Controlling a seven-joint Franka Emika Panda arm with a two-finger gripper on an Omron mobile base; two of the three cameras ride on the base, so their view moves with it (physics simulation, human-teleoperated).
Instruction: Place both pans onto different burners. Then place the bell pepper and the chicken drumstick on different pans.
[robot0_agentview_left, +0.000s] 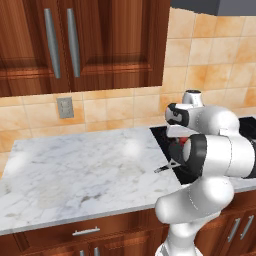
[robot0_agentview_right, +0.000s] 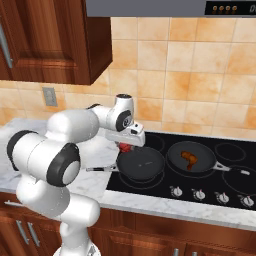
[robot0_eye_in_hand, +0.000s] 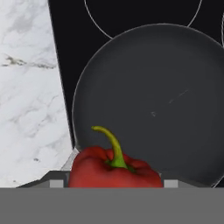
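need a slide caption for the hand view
Red bell pepper held in the claw above an empty black pan on the cooktop.

- Gripper (robot0_agentview_right: 131, 145) holds bell pepper (robot0_eye_in_hand: 114, 171) between the jaws, above the cooktop (robot0_agentview_right: 235, 167) at its left edge, at about 10 o'clock over the near pan (robot0_agentview_right: 141, 163).
- Near pan interior is bare; straight drop into it is unobstructed in the hand view.
- Its handle (robot0_agentview_right: 101, 169) sticks out toward 9 o'clock over the desk (robot0_agentview_left: 75, 170); it blocks a low sweep along the front-left corner.
- Second pan (robot0_agentview_right: 192, 157) sits at 3 o'clock of the near one, close beside it, with chicken drumstick (robot0_agentview_right: 189, 158) inside; its handle points to 3 o'clock.
- Knobs (robot0_agentview_right: 210, 194) line the front edge at 6 o'clock.
- Desk to the left is open marble, free passage.
- Range hood (robot0_agentview_right: 170, 7) and wall cabinet (robot0_agentview_right: 50, 40) limit headroom overhead.
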